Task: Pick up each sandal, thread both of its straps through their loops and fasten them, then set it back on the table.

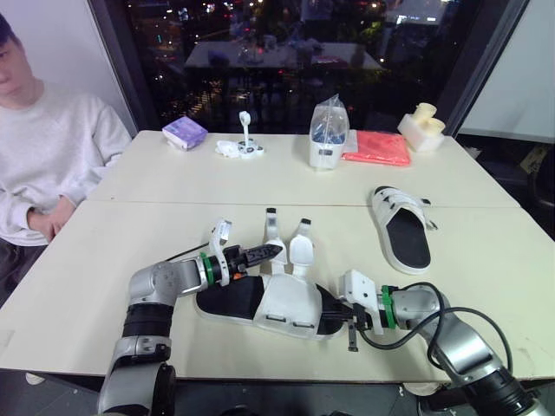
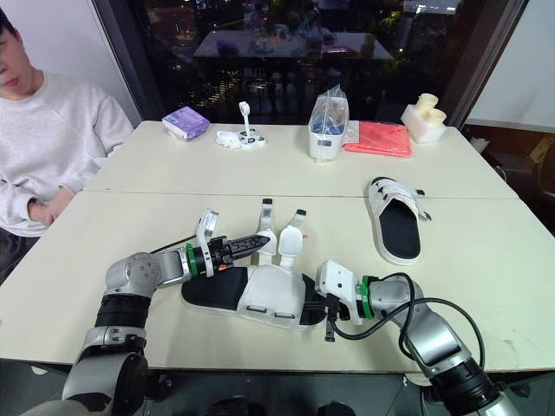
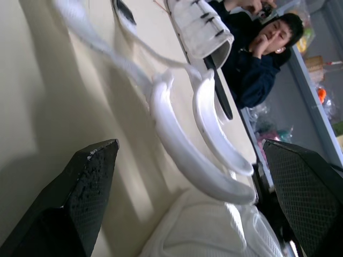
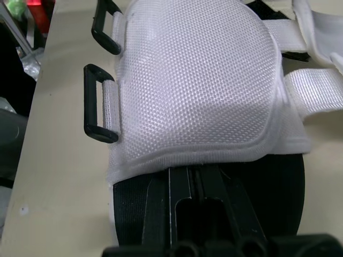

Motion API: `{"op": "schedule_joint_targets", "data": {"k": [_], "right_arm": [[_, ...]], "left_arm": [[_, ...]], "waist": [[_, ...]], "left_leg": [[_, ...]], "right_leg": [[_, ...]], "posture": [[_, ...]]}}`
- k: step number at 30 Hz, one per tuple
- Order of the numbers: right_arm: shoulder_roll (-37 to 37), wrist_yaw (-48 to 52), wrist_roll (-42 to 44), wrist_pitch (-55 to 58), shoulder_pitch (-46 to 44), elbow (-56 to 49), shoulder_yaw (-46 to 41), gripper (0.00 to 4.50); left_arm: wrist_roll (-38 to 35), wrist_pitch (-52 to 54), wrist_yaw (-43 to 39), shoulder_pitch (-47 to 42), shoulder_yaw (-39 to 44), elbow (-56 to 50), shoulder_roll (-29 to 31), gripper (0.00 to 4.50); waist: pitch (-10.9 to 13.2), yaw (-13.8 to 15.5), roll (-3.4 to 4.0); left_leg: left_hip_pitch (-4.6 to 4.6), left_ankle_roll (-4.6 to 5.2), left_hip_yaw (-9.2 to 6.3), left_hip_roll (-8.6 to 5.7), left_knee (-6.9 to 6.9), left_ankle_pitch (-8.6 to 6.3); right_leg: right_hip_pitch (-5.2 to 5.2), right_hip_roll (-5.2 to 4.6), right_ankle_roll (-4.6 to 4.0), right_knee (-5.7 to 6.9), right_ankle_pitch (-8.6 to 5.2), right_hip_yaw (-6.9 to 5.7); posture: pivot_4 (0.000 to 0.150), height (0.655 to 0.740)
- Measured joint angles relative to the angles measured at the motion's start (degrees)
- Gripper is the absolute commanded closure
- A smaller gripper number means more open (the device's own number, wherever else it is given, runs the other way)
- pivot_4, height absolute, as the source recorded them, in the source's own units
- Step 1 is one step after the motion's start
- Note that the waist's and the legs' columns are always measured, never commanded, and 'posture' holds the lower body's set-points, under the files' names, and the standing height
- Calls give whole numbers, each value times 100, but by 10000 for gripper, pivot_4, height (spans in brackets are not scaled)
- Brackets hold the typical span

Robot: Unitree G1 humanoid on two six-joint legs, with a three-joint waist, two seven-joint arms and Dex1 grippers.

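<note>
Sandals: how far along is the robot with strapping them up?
The far sandal looks fastened and set down. The near sandal is being worked on: its two straps stand loose, the open left gripper beside them, the right gripper at its sole. Threading and fastening both remain.

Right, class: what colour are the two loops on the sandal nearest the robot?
Black loops on a white upper; clearest in the right wrist view.
</note>
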Motion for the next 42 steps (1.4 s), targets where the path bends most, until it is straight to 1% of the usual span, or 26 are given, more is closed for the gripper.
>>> {"op": "schedule_joint_targets", "data": {"k": [5,10,16,21,24,32,35,38,42], "right_arm": [[319,-170,-112,-103,-99,171,125,44746],[461,-229,-281,-293,-215,372,201,44746],[344,-163,-534,-675,-334,495,367,44746],[250,-56,-531,-692,-410,532,379,44746],[229,-1,-531,-713,-446,567,372,44746],[221,24,-536,-794,-454,609,371,44746],[201,26,-536,-797,-456,611,367,44746],[201,26,-536,-803,-459,610,372,44746],[200,22,-536,-802,-459,605,374,44746]], "left_arm": [[-1,-33,51,-3,-12,-1,-79,0],[-28,-53,156,-1,8,-16,-147,0],[-105,-53,253,38,7,-94,-194,0],[-44,-124,125,-138,-72,178,52,0],[106,-346,12,-412,-147,729,71,0],[407,-1286,-127,-1533,-22,2851,-177,0],[623,-1749,-174,-1977,-14,3649,-294,0],[781,-2179,-90,-2359,61,4315,-389,0],[887,-2621,62,-2619,235,4841,-432,0]], "waist": [[0,-30,0],[0,-44,0],[0,-46,0],[-1,-15,0],[-2,6,-2],[-3,10,-4],[-4,20,-6],[-5,16,-6],[-5,11,-7]], "left_leg": [[0,-3,1,1,-2,2],[3,-4,1,1,-2,2],[5,-4,1,1,-3,2],[5,-3,1,-1,-2,2],[6,-3,1,-2,-2,2],[7,-3,3,-3,-2,2],[7,-3,2,-4,-2,2],[7,-3,2,-4,-2,2],[7,-2,3,-4,-2,2]], "right_leg": [[0,2,0,1,0,0],[2,2,0,2,0,0],[3,2,0,2,0,1],[5,1,0,1,0,1],[7,0,0,-1,0,1],[7,0,0,-1,0,0],[9,-2,0,-1,0,-1],[8,-3,0,-1,0,-1],[7,-4,0,-1,0,-1]], "posture": [[1500,7400],[1500,7400],[1500,7400],[1500,7400],[1500,7400],[1500,7400],[1500,7400],[1500,7400],[1500,7400]]}}
